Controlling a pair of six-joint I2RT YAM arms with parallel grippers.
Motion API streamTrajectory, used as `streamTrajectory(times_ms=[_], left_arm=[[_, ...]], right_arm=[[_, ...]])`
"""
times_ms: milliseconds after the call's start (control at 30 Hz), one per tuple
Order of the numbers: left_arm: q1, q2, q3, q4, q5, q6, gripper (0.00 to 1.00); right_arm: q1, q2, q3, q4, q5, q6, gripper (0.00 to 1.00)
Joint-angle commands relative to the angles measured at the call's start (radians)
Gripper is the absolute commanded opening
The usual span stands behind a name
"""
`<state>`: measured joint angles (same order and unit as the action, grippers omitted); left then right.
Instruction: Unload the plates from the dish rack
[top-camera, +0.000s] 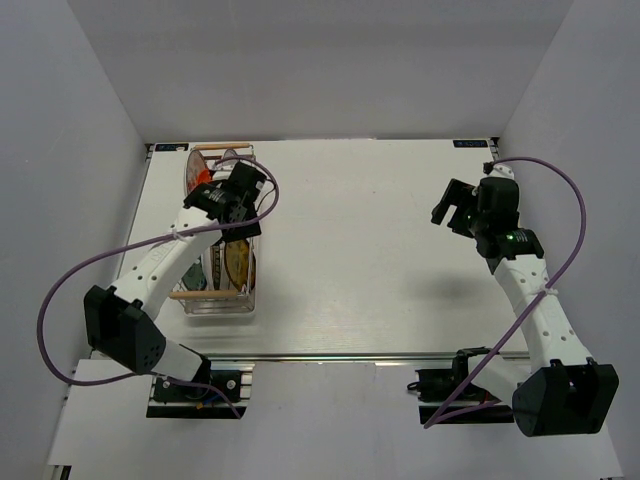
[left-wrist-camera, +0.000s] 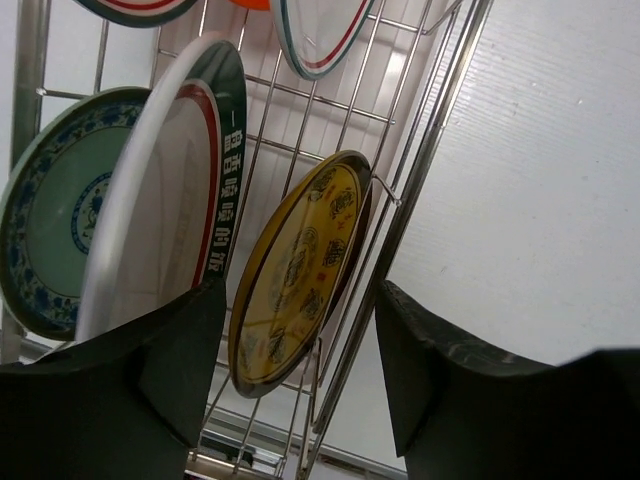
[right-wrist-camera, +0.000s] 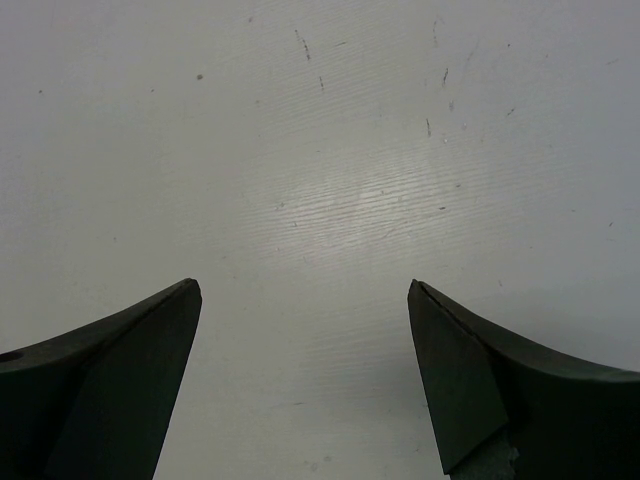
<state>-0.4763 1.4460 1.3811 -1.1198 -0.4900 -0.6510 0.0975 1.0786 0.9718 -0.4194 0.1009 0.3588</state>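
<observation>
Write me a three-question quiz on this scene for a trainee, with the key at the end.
1. True or false: the right gripper is open over bare table.
2. The yellow patterned plate stands: A) on edge between the fingers of the left gripper; B) flat on the table; C) in the right gripper.
3. Short answer: which arm reaches over the dish rack?
Key: 1 true; 2 A; 3 the left arm.
</observation>
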Motion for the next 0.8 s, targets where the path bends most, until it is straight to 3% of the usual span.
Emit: streamTrajectory(times_ms=[0, 567, 767], left_arm=[[-0.001, 0.007, -0.014, 0.0, -0.025, -0.028, 0.7], [0.008, -0.019, -0.12, 0.006, -0.088, -0.087, 0.62], [0.008, -0.045, -0.165, 0.087, -0.047, -0.052, 0.49]], right_arm=[[-0.001, 0.006, 0.034, -0.002, -0.006, -0.011, 0.89], [-0.004, 0.032, 0.038, -0.009, -0.02, -0.011, 0.89], [-0.001, 0.041, 0.044, -0.018, -0.024, -0.012, 0.89]])
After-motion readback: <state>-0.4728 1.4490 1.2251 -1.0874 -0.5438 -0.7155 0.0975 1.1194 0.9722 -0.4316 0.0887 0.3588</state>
